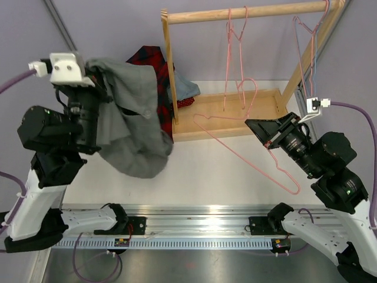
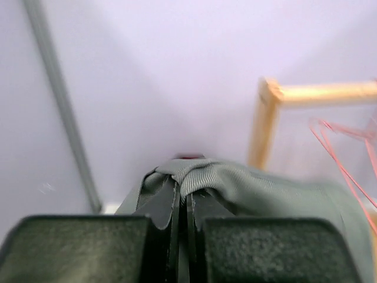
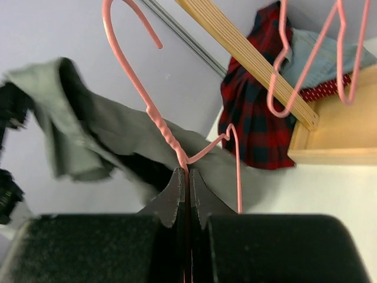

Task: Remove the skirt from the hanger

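Here the left hand (image 1: 91, 68) is raised, its fingers closed tight on a fold of the grey skirt (image 1: 132, 112) that hangs from it above the desk (image 1: 206, 171). The right hand (image 3: 188, 177) is pinched shut on the hanger (image 3: 165, 134) just below its twisted neck; the pink wire is bare and slants over the desk in front of the wooden rack (image 1: 247, 12). Another garment (image 1: 154, 59), red and dark tartan, is on no hanger: it lies heaped behind the rack's left post, next to a light blue garment (image 1: 185, 87). More pink hangers (image 1: 235, 53) hang from the rail.
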Robot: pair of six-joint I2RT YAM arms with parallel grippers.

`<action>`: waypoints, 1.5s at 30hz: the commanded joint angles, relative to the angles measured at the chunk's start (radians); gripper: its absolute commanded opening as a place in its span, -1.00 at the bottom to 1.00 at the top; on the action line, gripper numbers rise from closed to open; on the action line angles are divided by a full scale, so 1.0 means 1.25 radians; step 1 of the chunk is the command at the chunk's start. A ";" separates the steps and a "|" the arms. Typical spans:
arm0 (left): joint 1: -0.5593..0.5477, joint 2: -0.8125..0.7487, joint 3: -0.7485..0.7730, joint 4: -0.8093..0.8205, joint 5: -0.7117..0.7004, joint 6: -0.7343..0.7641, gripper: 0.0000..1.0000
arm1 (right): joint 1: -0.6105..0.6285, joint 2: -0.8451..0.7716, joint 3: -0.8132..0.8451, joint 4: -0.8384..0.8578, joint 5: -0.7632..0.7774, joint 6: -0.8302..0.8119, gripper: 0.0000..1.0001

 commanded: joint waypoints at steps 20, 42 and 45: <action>0.633 0.731 0.440 0.214 0.624 -0.424 -0.81 | -0.002 -0.099 -0.135 -0.076 0.014 -0.068 -1.00; 0.651 -0.043 -0.344 -0.305 0.566 -0.573 0.98 | -0.002 0.139 0.399 -0.199 0.336 -0.278 -1.00; 0.651 -0.160 -0.424 -0.367 0.587 -0.549 0.98 | -0.002 0.241 0.534 -0.270 0.368 -0.303 -1.00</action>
